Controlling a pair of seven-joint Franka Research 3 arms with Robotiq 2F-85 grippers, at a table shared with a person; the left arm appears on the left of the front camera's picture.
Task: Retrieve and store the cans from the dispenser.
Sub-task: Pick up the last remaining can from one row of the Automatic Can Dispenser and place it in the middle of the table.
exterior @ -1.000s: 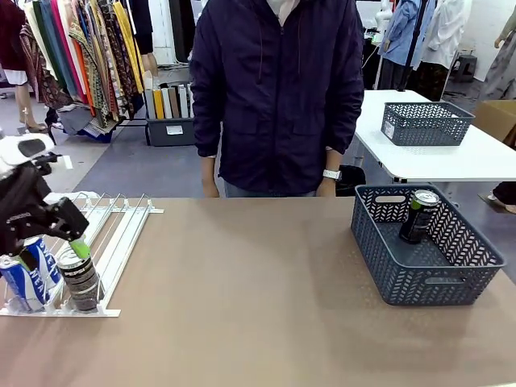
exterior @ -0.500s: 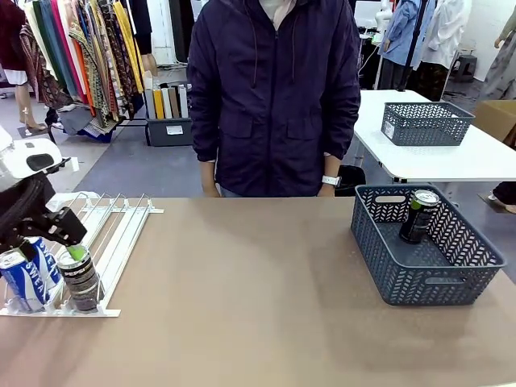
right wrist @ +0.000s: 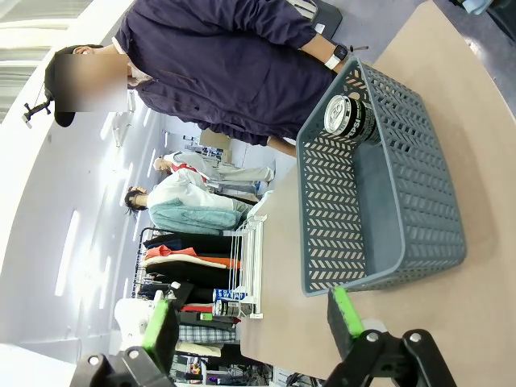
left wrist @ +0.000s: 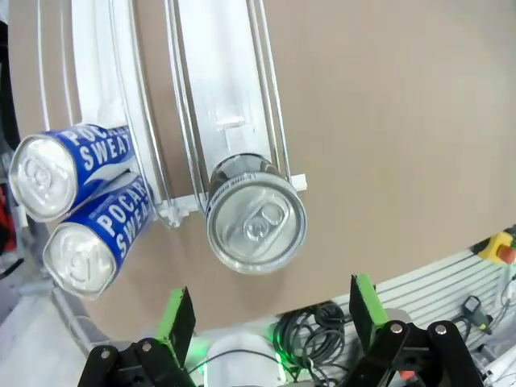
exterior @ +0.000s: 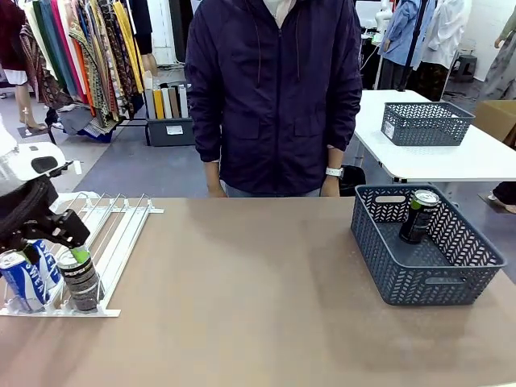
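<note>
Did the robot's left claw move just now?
Yes. The left gripper has sunk a little toward the dark can, which stays put at the dispenser's front stop.

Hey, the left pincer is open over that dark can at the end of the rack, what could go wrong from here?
1. The blue cans stand close beside the dark can. One finger of the open left pincer might knock them on the way down.
2. The dark can stands at the dispenser end, near the table edge, so a nudge could tip it off.
3. The basket lies across the table, so a weak grip may drop the can in transit.
</note>
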